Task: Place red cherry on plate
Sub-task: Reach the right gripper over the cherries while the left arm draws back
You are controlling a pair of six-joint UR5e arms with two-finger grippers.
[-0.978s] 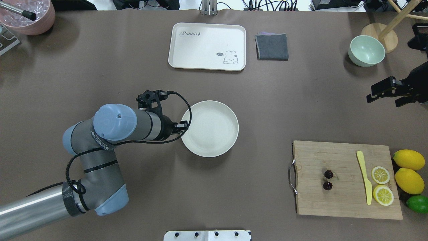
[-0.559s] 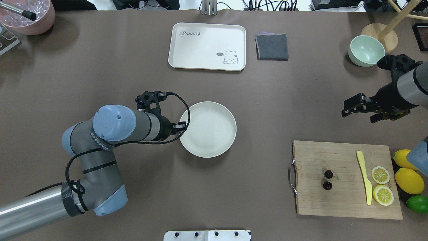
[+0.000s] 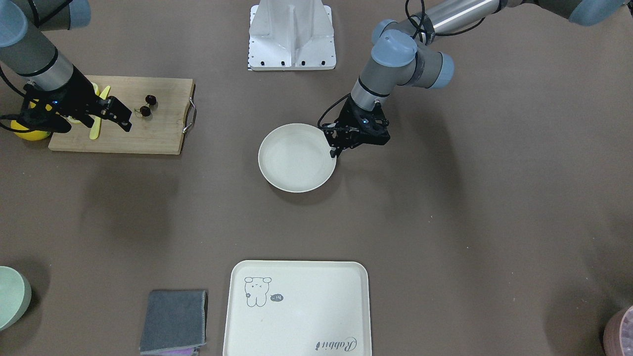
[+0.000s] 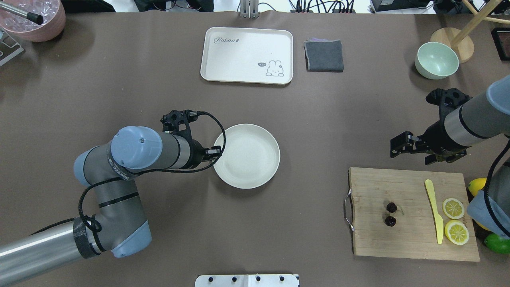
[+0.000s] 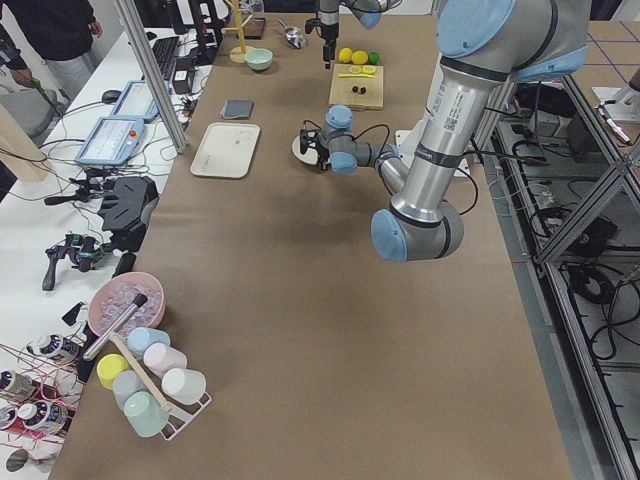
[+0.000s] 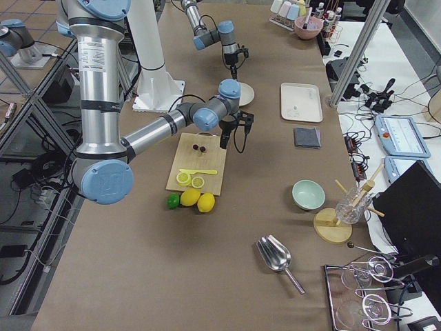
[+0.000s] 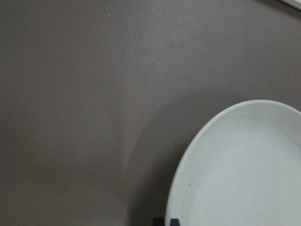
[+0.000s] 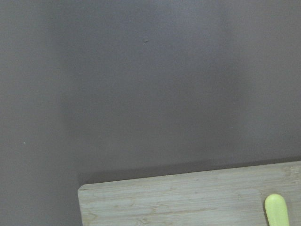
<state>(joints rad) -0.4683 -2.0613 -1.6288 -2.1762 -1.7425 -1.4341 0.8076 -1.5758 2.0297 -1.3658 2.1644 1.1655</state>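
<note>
The red cherry [image 4: 391, 207], a dark pair, lies on the wooden cutting board [image 4: 414, 239], also seen in the front view [image 3: 151, 100]. The cream plate [image 4: 249, 159] sits mid-table. My left gripper [image 4: 213, 152] is shut on the plate's left rim; in the left wrist view its fingertips [image 7: 165, 221] pinch the edge of the plate [image 7: 244, 169]. My right gripper [image 4: 410, 153] hangs open and empty above the table just beyond the board's far edge, apart from the cherry. The right wrist view shows only a corner of the board [image 8: 188, 197].
A yellow knife [image 4: 434, 211], lemon slices [image 4: 453, 208], two lemons [image 4: 476, 185] and a lime [image 4: 498, 242] are at the board's right. The rabbit tray [image 4: 247, 48], grey cloth [image 4: 324, 56] and green bowl [image 4: 436, 59] lie at the far side.
My right arm has swung in from the right edge toward the board's far edge. The plate has slid slightly left and toward the robot with my left gripper on its rim.
</note>
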